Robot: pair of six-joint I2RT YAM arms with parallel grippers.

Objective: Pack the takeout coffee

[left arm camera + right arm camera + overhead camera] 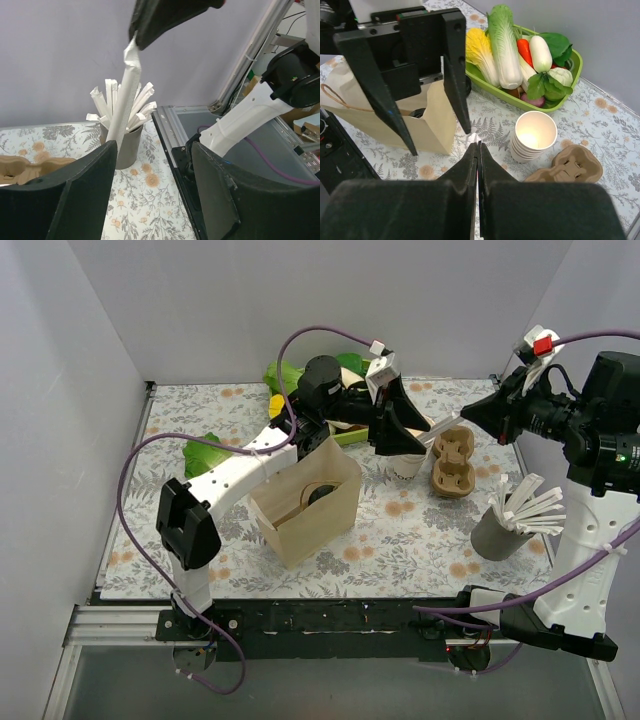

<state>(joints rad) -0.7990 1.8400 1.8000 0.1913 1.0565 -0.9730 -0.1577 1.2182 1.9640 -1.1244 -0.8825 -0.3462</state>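
A brown paper bag (pixel 305 502) stands open mid-table. A round black lid (pixel 318 493) shows inside it, and in the right wrist view (pixel 418 113); the cup under it is hidden. My right gripper (pixel 468 413) is shut on a paper-wrapped straw (pixel 440 433) and holds it in the air, pointing toward my left gripper. A long stretch of the straw shows past the shut right gripper (pixel 478 146). My left gripper (pixel 398 435) is open and empty, right of the bag. In the left wrist view the straw (pixel 127 95) hangs beside the left finger (pixel 60 200) of the open gripper (pixel 152 150).
A stack of lidless paper cups (pixel 534 136) and a brown pulp cup carrier (pixel 452 462) stand right of the bag. A grey holder of wrapped straws (pixel 498 532) is at the right front. A green tray of vegetables (pixel 572 67) is at the back.
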